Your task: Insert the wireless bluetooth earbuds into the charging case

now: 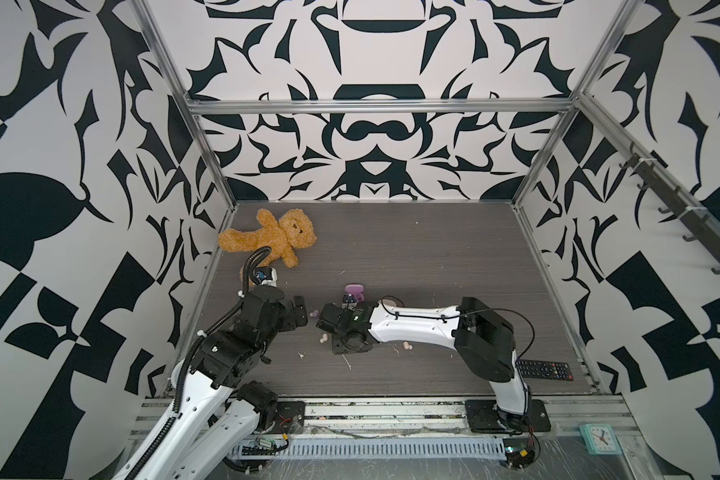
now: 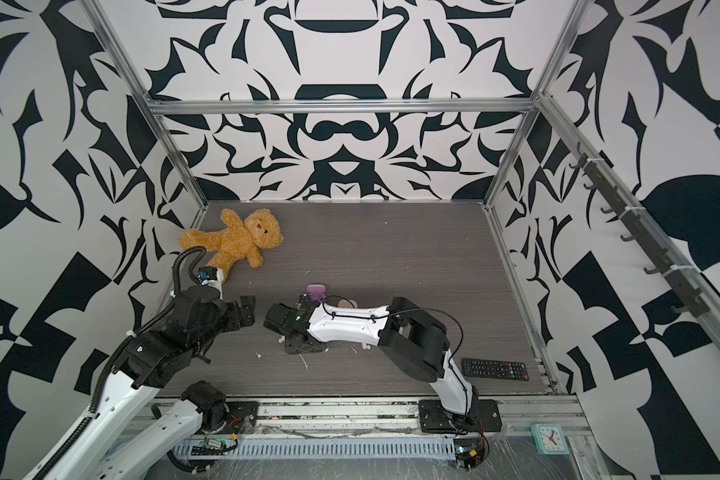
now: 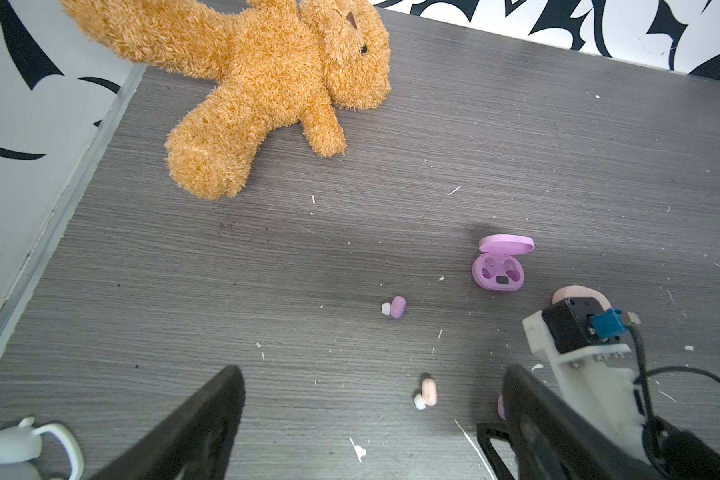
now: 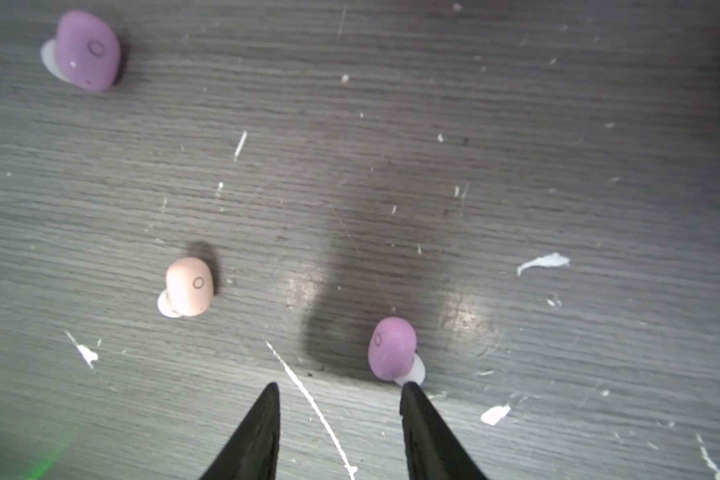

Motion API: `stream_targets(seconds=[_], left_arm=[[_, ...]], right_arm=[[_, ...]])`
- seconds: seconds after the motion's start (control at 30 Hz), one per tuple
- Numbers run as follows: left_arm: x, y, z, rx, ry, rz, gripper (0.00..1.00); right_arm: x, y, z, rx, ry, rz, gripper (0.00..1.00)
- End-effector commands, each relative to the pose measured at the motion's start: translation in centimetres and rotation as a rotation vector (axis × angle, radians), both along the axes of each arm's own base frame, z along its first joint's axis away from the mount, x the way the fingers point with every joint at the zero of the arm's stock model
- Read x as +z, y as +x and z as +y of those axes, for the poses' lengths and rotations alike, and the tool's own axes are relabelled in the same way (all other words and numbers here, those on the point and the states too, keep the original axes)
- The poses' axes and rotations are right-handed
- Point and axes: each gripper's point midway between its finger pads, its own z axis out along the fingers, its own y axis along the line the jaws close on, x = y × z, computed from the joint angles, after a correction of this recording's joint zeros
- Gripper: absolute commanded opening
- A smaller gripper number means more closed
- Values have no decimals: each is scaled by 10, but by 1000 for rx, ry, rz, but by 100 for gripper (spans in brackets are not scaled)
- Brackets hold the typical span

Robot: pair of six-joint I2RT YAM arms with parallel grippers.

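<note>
Right gripper [image 4: 339, 415]: two black fingers stand partway apart, low over the table, with nothing between them. One tiny rounded lilac plastic earbud [image 4: 391, 349], white tip toward the gripper, lies on the table just beyond one fingertip [image 4: 416, 415]. It is touching or very nearly so, which cannot be confirmed, and it is not gripped.

A tiny rounded pale peach plastic earbud [image 4: 188, 286] lies near, off to the side of the other finger. A second lilac earbud [image 4: 86, 50] lies farther out. All three rest loose on the grey wood-grain tabletop [image 4: 516, 124]. A second peach earbud [image 1: 408, 345] lies apart from them, beside the right forearm.

The oval lilac plastic charging case [image 3: 499, 274] sits open on the table with its lid raised and both sockets unfilled, apart from every loose bud. An oval pale peach charging case [image 3: 566, 293] sits just beside it, mostly hidden behind the right arm's wrist camera, so whether it is open cannot be told.

Left gripper [image 3: 373, 370]: fingers spread wide, holding nothing, above the table to the left of the buds.

White scraps of debris [image 4: 543, 262] are scattered over the work area. A brown plush teddy bear [image 1: 275, 241] lies in the far left corner. A black remote control [image 1: 543, 369] lies near the front right edge. A small mint-green clock [image 1: 599, 438] sits on the front frame, off the tabletop.
</note>
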Motion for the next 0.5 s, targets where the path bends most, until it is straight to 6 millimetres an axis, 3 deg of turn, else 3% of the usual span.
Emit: stream_targets(seconds=[0.0, 0.47], left_arm=[[-5, 0, -1, -4, -1, 9, 99], [-6, 0, -1, -5, 2, 15, 99]], right_arm=[[10, 8, -4, -13, -12, -33, 49], [4, 8, -5, -10, -25, -30, 45]])
